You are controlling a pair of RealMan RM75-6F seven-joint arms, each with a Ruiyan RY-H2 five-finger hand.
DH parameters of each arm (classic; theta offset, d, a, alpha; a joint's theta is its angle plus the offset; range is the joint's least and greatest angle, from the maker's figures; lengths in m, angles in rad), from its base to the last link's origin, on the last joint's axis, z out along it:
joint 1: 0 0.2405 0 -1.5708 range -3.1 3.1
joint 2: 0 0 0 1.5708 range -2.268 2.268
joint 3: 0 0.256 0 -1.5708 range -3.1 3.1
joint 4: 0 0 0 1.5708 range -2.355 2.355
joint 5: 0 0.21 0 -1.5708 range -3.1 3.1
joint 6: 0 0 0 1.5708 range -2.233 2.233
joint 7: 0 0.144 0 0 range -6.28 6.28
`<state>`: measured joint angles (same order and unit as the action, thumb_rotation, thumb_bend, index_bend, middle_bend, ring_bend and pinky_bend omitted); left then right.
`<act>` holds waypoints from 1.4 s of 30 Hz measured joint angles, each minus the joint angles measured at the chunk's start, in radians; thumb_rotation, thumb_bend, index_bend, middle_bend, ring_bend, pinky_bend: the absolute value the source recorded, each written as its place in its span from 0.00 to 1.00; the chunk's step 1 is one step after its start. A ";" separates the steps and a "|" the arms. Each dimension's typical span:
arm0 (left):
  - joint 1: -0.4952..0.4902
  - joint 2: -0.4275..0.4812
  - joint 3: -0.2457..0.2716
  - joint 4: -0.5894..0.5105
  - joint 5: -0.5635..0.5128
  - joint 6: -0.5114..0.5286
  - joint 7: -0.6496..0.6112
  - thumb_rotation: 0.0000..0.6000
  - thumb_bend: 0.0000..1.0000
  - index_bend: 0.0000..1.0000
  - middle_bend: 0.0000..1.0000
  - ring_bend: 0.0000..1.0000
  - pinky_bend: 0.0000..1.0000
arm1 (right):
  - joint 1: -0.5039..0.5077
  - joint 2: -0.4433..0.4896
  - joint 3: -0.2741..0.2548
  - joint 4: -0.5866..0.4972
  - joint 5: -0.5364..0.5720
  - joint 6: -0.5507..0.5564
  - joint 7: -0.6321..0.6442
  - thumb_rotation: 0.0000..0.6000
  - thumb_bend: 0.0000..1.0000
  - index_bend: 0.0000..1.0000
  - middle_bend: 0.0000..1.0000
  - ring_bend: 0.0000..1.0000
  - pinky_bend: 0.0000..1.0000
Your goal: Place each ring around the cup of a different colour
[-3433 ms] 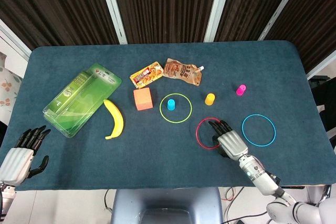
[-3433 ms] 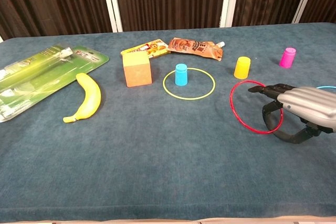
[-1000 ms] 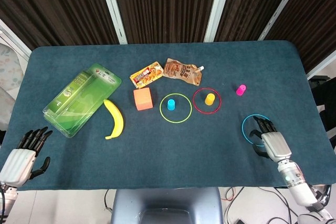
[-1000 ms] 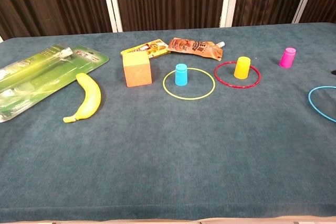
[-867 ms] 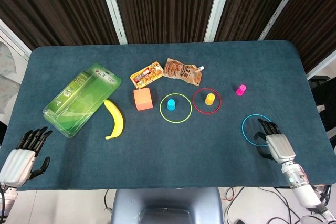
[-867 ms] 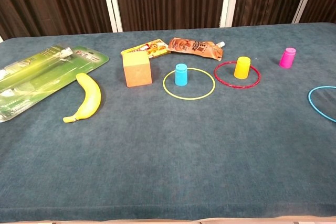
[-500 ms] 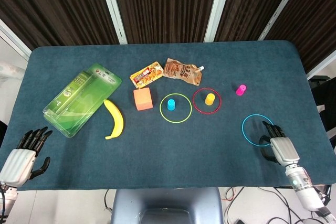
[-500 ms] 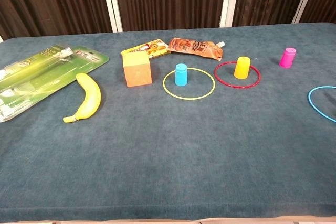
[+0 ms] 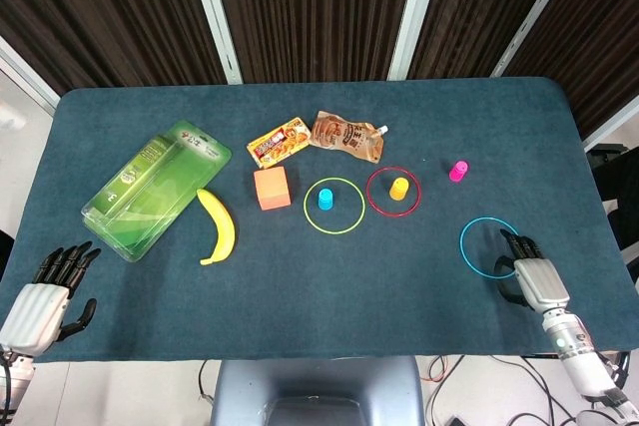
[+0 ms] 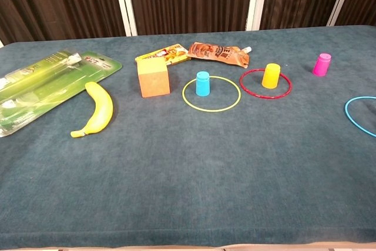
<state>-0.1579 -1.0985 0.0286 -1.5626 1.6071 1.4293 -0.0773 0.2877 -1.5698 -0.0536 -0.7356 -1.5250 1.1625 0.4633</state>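
Now right hand point(image 9: 536, 281) closer to blue ring point(image 9: 489, 247)

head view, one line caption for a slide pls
Two rings placed; right hand beside the blue ring, pink cup unringed.

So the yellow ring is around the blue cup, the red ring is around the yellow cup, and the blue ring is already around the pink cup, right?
Not quite. The blue ring lies empty on the table, apart from the pink cup, by the right hand; the head view shows this. The yellow ring does circle the blue cup, and the red ring the yellow cup.
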 measured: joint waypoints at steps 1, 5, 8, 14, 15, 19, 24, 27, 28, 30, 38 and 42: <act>0.000 0.000 0.000 0.000 -0.001 0.000 0.000 1.00 0.48 0.00 0.00 0.00 0.05 | 0.000 -0.001 0.000 0.002 0.000 -0.004 -0.001 1.00 0.50 0.64 0.08 0.00 0.00; -0.002 -0.001 -0.001 0.001 -0.003 -0.004 0.001 1.00 0.48 0.00 0.00 0.00 0.05 | 0.000 -0.006 0.004 0.009 0.002 -0.013 0.002 1.00 0.50 0.64 0.08 0.00 0.00; -0.002 0.000 0.000 0.000 -0.002 -0.005 0.002 1.00 0.48 0.00 0.00 0.00 0.05 | 0.000 -0.006 0.005 0.011 0.001 -0.016 0.003 1.00 0.50 0.64 0.08 0.00 0.00; -0.002 0.000 -0.001 -0.002 -0.004 -0.005 0.003 1.00 0.48 0.00 0.00 0.00 0.05 | 0.001 -0.009 0.007 0.013 -0.003 -0.019 0.005 1.00 0.50 0.65 0.08 0.00 0.00; -0.001 0.000 -0.001 -0.002 -0.003 -0.004 0.002 1.00 0.48 0.00 0.00 0.00 0.05 | 0.001 -0.009 0.007 0.013 -0.004 -0.020 0.006 1.00 0.50 0.65 0.08 0.00 0.00; -0.001 0.001 0.000 -0.001 -0.003 -0.004 0.001 1.00 0.48 0.00 0.00 0.00 0.05 | 0.001 -0.012 0.008 0.015 -0.005 -0.023 0.006 1.00 0.50 0.66 0.08 0.00 0.00; -0.001 0.001 0.000 -0.001 -0.002 -0.002 0.000 1.00 0.48 0.00 0.00 0.00 0.05 | 0.000 -0.014 0.011 0.014 -0.005 -0.025 0.006 1.00 0.50 0.69 0.08 0.00 0.00; 0.000 0.002 0.000 -0.002 -0.001 -0.002 -0.001 1.00 0.48 0.00 0.00 0.00 0.05 | 0.000 -0.015 0.012 0.014 -0.006 -0.023 0.005 1.00 0.50 0.71 0.09 0.00 0.00; 0.000 0.002 0.000 -0.002 -0.001 -0.002 -0.002 1.00 0.48 0.00 0.00 0.00 0.05 | -0.001 -0.016 0.012 0.014 -0.006 -0.023 0.005 1.00 0.50 0.71 0.09 0.00 0.00; 0.000 0.002 0.000 -0.001 -0.001 -0.002 -0.003 1.00 0.48 0.00 0.00 0.00 0.05 | 0.000 -0.017 0.013 0.015 -0.007 -0.023 0.006 1.00 0.50 0.72 0.09 0.00 0.00; -0.002 0.002 -0.001 -0.001 -0.002 -0.003 -0.004 1.00 0.48 0.00 0.00 0.00 0.05 | 0.001 -0.024 0.015 0.019 -0.009 -0.022 0.010 1.00 0.50 0.76 0.10 0.00 0.00; -0.002 0.003 -0.001 -0.002 -0.003 -0.003 -0.005 1.00 0.48 0.00 0.00 0.00 0.05 | 0.002 -0.026 0.018 0.021 -0.010 -0.018 0.012 1.00 0.50 0.78 0.10 0.00 0.00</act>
<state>-0.1596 -1.0958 0.0272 -1.5642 1.6042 1.4264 -0.0824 0.2900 -1.5960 -0.0356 -0.7145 -1.5353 1.1442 0.4752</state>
